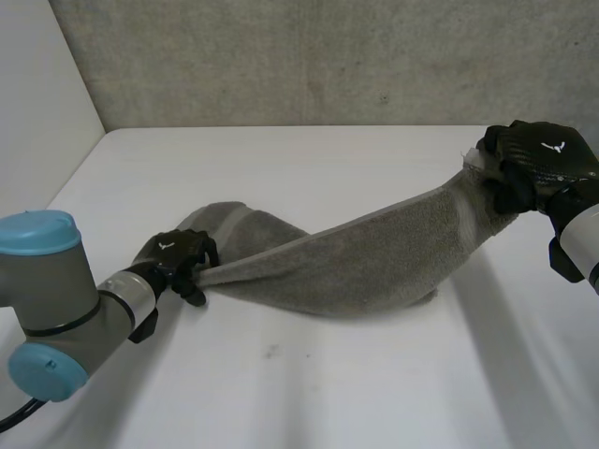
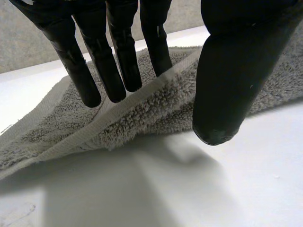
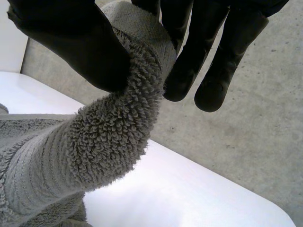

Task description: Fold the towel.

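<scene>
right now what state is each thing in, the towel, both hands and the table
towel, not yet folded, stretched out, one end raised, middle sagging onto the table
left hand, part open around towel, fingers and thumb apart at its edge low over the table
right hand, shut on towel, holding its other end up off the table
table, white, bearing the towel's middle

My left hand (image 2: 227, 80) is part open around the grey towel (image 2: 142, 116) at its hemmed edge: fingers (image 2: 111, 71) behind, thumb in front. Edge raised off the white counter (image 2: 199, 189).
</scene>
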